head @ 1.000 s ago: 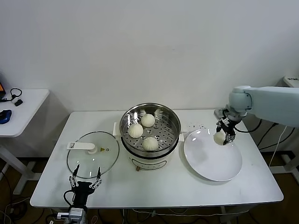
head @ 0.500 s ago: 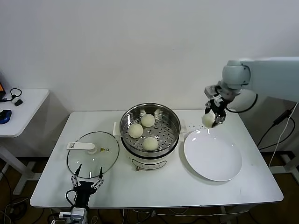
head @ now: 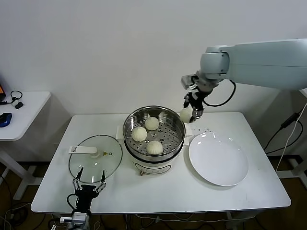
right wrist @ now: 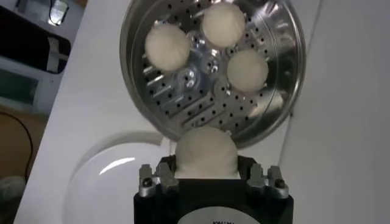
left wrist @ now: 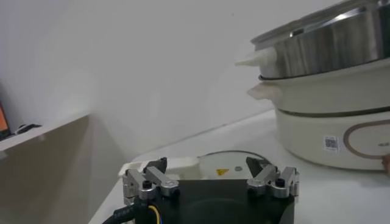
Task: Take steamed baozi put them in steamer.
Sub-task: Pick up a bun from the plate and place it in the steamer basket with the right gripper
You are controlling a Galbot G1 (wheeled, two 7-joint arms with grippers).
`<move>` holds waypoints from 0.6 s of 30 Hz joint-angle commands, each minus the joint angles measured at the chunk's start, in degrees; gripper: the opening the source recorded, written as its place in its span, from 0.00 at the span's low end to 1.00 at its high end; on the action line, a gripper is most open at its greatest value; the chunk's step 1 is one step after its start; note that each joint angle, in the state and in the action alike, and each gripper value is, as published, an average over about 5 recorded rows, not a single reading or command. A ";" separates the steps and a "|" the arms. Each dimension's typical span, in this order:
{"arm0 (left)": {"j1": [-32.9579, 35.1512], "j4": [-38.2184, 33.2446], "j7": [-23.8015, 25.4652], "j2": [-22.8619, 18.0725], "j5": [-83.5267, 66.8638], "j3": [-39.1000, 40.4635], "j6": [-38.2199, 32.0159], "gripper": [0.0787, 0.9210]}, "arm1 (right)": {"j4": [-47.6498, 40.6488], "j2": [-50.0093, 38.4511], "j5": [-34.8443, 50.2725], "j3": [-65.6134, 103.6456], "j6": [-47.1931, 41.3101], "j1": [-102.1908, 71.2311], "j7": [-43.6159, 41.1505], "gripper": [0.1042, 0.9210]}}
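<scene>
— Jaws first: how do they stand?

— Nearest, the left gripper (head: 88, 185) hangs at the table's (head: 158, 191) front edge toward its left corner, jaws spread apart with nothing between them, just in front of the glass lid (head: 95, 158). The right gripper (head: 191, 114) is up in the air over the steamer's (head: 154, 132) rim on the plate's side, jaws clamped on one baozi (head: 186, 115).

— What does one camera give that another doesn't?

— The right wrist view looks straight down: the held baozi (right wrist: 205, 152) sits between the jaws above the perforated tray's edge, with three baozi (right wrist: 225, 23) already lying on the tray. The left wrist view shows the steamer only from the side, steel pot on a cream base (left wrist: 338, 119), and never the buns.

— Any writing?

— A small square code sticker on the base and a yellow warning triangle on the glass lid; no words I can read.

— Which way do the buns point?

— They are round, with no long axis; pleats cannot be made out. The white plate (head: 218, 160) lies bare toward the table's right edge.
</scene>
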 commanded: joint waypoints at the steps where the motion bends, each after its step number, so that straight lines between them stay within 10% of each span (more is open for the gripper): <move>1: 0.11 -0.13 0.03 -2.80 -0.06 -0.16 0.04 0.88 | -0.97 7.08 4.34 2.29 -1.86 -4.98 1.52 0.67; 18: 0.15 0.33 -0.16 -2.80 -0.03 -0.22 -0.27 0.88 | -5.54 7.61 1.12 2.22 -2.36 -12.34 3.45 0.67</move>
